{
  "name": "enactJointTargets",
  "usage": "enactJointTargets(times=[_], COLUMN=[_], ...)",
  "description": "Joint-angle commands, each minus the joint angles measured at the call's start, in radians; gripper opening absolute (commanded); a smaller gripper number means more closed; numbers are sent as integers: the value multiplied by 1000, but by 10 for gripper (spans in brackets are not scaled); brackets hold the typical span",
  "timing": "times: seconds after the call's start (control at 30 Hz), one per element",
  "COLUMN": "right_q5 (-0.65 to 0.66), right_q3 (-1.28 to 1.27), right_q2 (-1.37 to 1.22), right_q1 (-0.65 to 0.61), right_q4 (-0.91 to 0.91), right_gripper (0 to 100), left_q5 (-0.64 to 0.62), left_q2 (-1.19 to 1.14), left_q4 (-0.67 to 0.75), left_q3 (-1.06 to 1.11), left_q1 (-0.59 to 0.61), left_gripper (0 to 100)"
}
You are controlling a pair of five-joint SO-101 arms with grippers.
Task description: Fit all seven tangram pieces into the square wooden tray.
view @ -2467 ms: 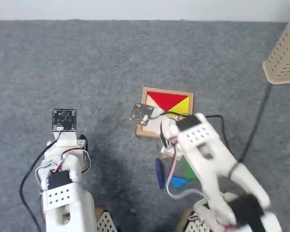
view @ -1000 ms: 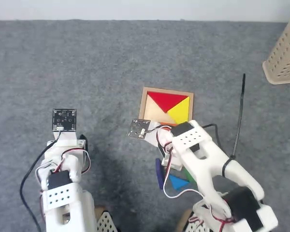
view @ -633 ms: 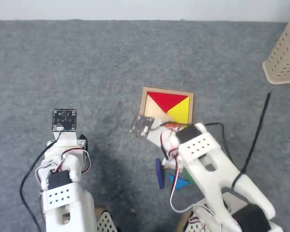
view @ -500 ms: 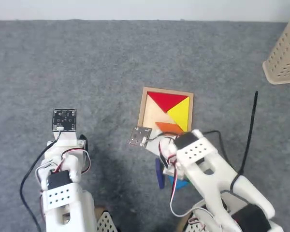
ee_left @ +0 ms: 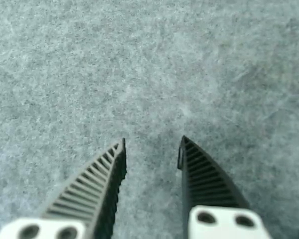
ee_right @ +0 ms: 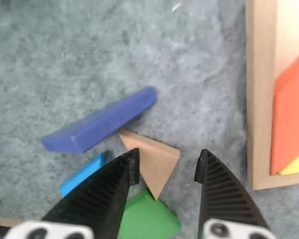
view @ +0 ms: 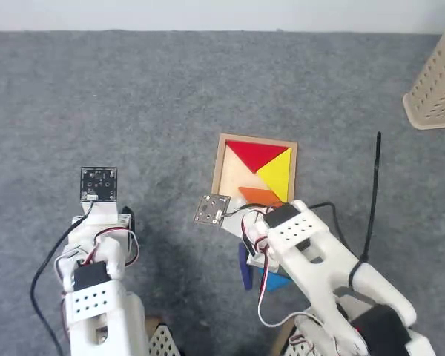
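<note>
The square wooden tray holds a red triangle, a yellow triangle and an orange piece. My right gripper is open, low over a tan triangle that lies between its fingers on the carpet. Around it lie a dark blue parallelogram, a light blue triangle and a green piece. The tray's rim and the orange piece are just beside them. My left gripper hangs open over bare carpet, far from the tray.
The right arm covers the carpet just in front of the tray; the dark blue piece and light blue triangle peek out beside it. A slatted beige basket stands at the far right. A black cable sticks up there.
The right arm drew back from over the tray toward the loose pieces. The orange piece now shows lying in the tray. The left arm stayed still.
</note>
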State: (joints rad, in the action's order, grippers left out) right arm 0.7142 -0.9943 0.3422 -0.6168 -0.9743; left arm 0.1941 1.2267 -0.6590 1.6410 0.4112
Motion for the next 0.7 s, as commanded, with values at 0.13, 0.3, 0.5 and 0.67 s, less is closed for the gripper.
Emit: enactJointTargets(times=[0.13,0.3,0.5,0.67], right_q5=[17,52,58,77], right_q3=[11,0,-12,-14], right_q2=[-48,-53,-53,-53], right_q1=[-4,-4,-4,-4], right_q4=[44,41,28,-8], right_gripper=[188,187,187,187], left_q5=[6,6,6,6], left_q2=[20,20,20,20], left_q4=[26,26,26,26], left_q3=[-4,-4,-4,-4], left_q1=[5,5,5,5], left_gripper=[168,168,168,168])
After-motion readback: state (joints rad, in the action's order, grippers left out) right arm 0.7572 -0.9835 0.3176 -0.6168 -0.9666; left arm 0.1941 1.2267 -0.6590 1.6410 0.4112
